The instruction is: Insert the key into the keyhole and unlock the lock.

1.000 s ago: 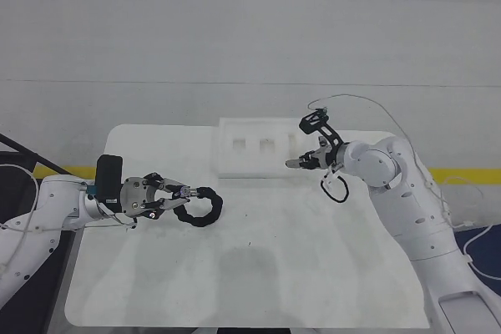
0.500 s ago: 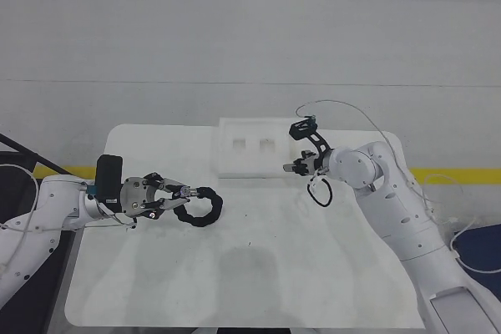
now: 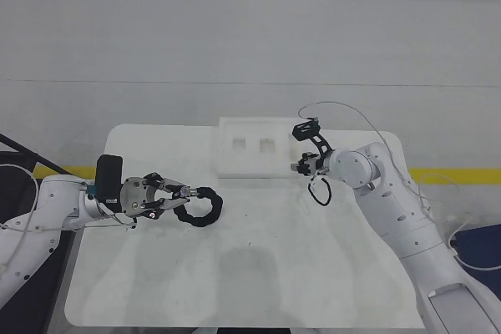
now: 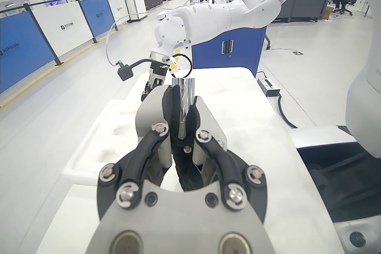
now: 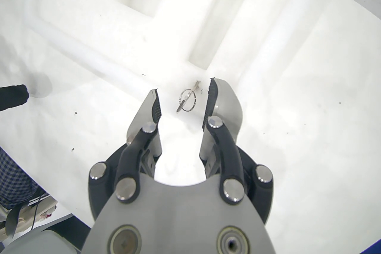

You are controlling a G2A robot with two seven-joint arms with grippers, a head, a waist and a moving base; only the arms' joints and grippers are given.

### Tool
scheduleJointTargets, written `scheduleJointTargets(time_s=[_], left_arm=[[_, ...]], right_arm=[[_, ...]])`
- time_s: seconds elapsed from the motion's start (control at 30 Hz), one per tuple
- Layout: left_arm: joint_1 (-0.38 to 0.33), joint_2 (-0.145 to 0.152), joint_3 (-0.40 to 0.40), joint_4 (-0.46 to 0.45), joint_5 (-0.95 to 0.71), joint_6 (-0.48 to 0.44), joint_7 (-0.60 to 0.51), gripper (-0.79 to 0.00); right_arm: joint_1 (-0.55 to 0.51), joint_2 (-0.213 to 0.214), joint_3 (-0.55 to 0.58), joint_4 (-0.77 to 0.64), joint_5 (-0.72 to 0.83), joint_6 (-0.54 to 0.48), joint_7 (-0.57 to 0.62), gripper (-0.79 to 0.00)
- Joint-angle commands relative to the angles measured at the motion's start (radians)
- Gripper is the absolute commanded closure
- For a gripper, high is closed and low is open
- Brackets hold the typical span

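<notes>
Left claw [image 4: 178, 99] grips the lock [image 4: 186, 88]; right claw [image 5: 184, 89] hangs open over the key [image 5: 181, 105].
The left claw's 2 fingers are clamped on the black cable lock above the left part of the table [image 3: 275, 267], its chrome barrel pointing toward the other arm. The key, on a thin wire ring, lies between the right claw's spread fingertips on the flat border of the white foam tray [image 5: 98, 14], just beside 1 of its recesses.
</notes>
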Motion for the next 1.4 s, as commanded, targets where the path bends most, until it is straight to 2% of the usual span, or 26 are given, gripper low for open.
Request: scheduleJointTargets(time_s=[0.0,0.03,0.13,0.53,0.9,1.1,1.37], left_arm=[[0.0,0.0,0.0,0.0,0.0,0.0,0.0,0.0],[0.0,0.0,0.0,0.0,0.0,0.0,0.0,0.0],[0.0,0.0,0.0,0.0,0.0,0.0,0.0,0.0],[0.0,0.0,0.0,0.0,0.0,0.0,0.0,0.0],[0.0,0.0,0.0,0.0,0.0,0.0,0.0,0.0],[0.0,0.0,0.0,0.0,0.0,0.0,0.0,0.0],[0.0,0.0,0.0,0.0,0.0,0.0,0.0,0.0]], right_arm=[[0.003,0.0,-0.001,0.006,-0.008,0.003,-0.001,-0.157],[0.004,0.0,-0.002,0.009,-0.01,0.004,0.0,-0.139],[0.01,-0.001,-0.004,0.014,-0.02,0.005,0.003,0.0],[0.029,0.005,0.002,-0.032,-0.055,-0.008,0.067,0.0],[-0.004,0.027,0.056,-0.123,-0.068,-0.042,0.116,0.0],[-0.071,0.043,0.132,-0.218,0.058,-0.054,0.118,0.0],[-0.246,0.08,0.279,-0.484,0.199,-0.038,0.178,0.0]])
